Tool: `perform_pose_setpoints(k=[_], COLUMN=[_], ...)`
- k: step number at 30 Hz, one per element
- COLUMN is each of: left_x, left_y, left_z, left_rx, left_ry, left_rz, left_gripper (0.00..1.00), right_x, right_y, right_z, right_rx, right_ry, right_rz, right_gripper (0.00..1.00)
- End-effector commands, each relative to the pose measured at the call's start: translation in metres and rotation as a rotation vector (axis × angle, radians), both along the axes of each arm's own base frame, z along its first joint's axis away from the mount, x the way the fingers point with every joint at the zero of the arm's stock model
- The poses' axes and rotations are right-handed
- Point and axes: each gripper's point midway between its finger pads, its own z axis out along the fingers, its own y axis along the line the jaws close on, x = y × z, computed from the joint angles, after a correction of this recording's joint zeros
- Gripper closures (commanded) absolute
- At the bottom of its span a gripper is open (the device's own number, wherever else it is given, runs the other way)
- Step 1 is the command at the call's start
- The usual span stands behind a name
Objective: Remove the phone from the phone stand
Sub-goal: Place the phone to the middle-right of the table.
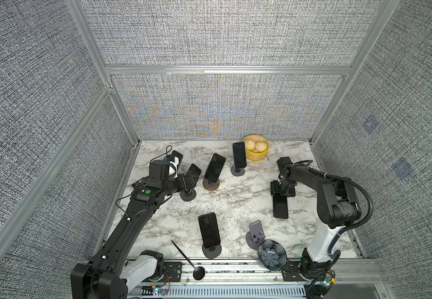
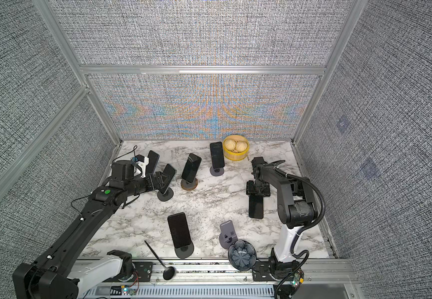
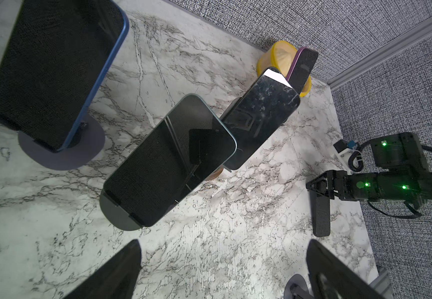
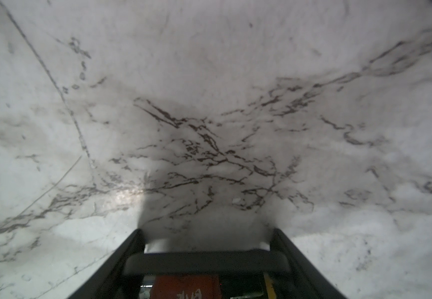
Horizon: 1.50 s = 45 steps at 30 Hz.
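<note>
My right gripper [image 1: 282, 192] is shut on the top end of a black phone [image 1: 280, 205], held low over the marble table, right of centre in both top views. The right wrist view shows that phone's end [image 4: 204, 261] spanning the space between the fingers [image 4: 129, 248]. An empty grey phone stand [image 1: 255, 233] sits in front of it. My left gripper [image 1: 191, 181] is open, close beside another phone [image 1: 194, 170] leaning on its round stand [image 1: 187, 195]. In the left wrist view this phone [image 3: 170, 160] lies ahead of the spread fingers [image 3: 121, 271].
More phones lean on stands: a blue-edged one [image 1: 177, 158] at the back left, one on a wooden base [image 1: 214, 167], one by the yellow steamer [image 1: 239, 154], one at the front [image 1: 209, 230]. The steamer [image 1: 256, 147], a dark bowl [image 1: 271, 255] and a black spoon [image 1: 191, 261] are also here.
</note>
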Motion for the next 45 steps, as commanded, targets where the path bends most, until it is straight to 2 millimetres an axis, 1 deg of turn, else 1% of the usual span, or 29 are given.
perform_pose_setpoints(k=[1,10,14,18,22,25,28,30,35,37,39,42,45], left_x=[-0.003,-0.006,-0.008,-0.009,-0.010,-0.010,-0.012,-0.013,-0.017,-0.017,-0.017,-0.016,-0.015], left_y=[0.000,0.007,0.008,0.011,0.008,0.010,0.008,0.010,0.015,0.022,0.032,0.040,0.053], left_z=[0.000,-0.003,0.001,0.001,0.001,-0.002,0.001,0.000,0.003,0.002,0.003,0.010,0.012], left_rx=[0.012,0.050,0.048,0.062,0.050,0.053,0.042,0.055,0.078,0.123,0.169,0.205,0.238], left_ry=[-0.001,0.003,-0.011,-0.022,-0.011,-0.013,-0.006,-0.004,-0.017,-0.020,-0.029,-0.048,-0.064], left_rz=[-0.013,0.001,0.002,0.013,0.000,0.009,-0.002,0.003,0.009,0.029,0.060,0.087,0.159], left_gripper=[0.00,0.01,0.00,0.00,0.00,0.00,0.01,0.00,0.00,0.00,0.00,0.00,0.00], right_x=[-0.011,-0.010,-0.011,-0.009,-0.010,-0.010,-0.012,-0.011,-0.005,-0.001,0.002,0.005,0.004], right_y=[-0.005,-0.007,-0.007,-0.005,-0.006,-0.005,-0.007,-0.007,-0.004,0.001,0.008,0.022,0.043], right_z=[-0.010,-0.009,-0.008,-0.007,-0.006,-0.006,-0.006,-0.003,0.019,0.031,0.047,0.072,0.098], right_rx=[-0.035,-0.050,-0.048,-0.046,-0.051,-0.048,-0.056,-0.054,-0.036,-0.023,-0.015,0.001,0.009], right_ry=[0.043,0.037,0.032,0.027,0.020,0.020,0.018,0.004,-0.088,-0.133,-0.184,-0.254,-0.315], right_rz=[0.007,0.004,0.007,0.009,0.011,0.012,0.009,0.009,0.011,0.021,0.035,0.064,0.120], right_gripper=[0.27,0.24,0.23,0.23,0.22,0.22,0.21,0.21,0.18,0.17,0.16,0.15,0.14])
